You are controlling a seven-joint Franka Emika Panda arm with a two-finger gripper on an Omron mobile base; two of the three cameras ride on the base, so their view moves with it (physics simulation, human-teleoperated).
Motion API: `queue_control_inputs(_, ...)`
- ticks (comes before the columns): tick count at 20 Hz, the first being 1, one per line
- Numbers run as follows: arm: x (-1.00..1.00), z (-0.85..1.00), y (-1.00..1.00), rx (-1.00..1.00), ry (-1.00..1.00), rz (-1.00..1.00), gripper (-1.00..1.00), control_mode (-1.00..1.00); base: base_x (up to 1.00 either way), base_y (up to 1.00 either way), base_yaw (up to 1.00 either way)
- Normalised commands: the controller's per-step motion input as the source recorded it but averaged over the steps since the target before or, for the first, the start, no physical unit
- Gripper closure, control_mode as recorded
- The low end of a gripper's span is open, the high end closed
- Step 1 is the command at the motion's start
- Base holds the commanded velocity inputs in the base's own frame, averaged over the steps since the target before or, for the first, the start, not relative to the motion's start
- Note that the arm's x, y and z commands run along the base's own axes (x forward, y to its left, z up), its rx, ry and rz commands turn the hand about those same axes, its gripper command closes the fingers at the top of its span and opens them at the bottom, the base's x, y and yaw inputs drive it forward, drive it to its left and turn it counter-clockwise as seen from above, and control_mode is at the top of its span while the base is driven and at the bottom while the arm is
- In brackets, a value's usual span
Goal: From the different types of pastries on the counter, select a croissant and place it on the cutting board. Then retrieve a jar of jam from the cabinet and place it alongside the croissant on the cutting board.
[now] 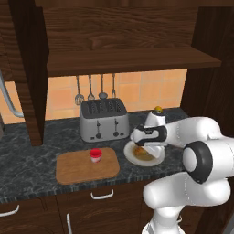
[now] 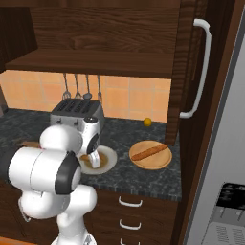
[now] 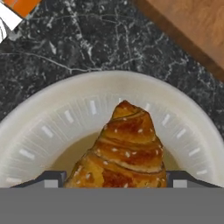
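Surface: long dark grey-black marbled stone counter (image 1: 27, 155), orange tiled wall behind, dark brown wood-grain cabinet (image 1: 128, 59) with a thick shelf overhead. On the counter, left to right: flat light-brown wooden cutting board (image 1: 75, 170) carrying a small red-lidded jam jar (image 1: 95, 155); silver four-slot toaster (image 1: 103, 119) behind it; round white ridged plate (image 3: 57, 127); smaller round wooden plate (image 2: 160, 162) holding a long thin orange-brown pastry (image 2: 149, 152).

Tool (image 3: 116, 179): lowered over the white plate, fingers spread, one dark tip on each side of the chunky golden-brown ridged croissant (image 3: 124, 148). Tips sit close against its flanks; firm contact cannot be told. Croissant lies at plate centre.

Room: cutting board lies just beside the white plate, bare wood around the jar. Shelf hangs well above the arm.
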Motion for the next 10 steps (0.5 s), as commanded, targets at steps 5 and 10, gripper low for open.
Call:
queue_control_inputs(5,-0.06,0.06,0.0,0.0,-0.03,0.02,1.0,-1.0,0.0,0.0,0.0)
queue_control_inputs(10,-0.12,0.5,0.0,0.1,0.0,0.12,1.0,-1.0,0.0,0.0,0.0)
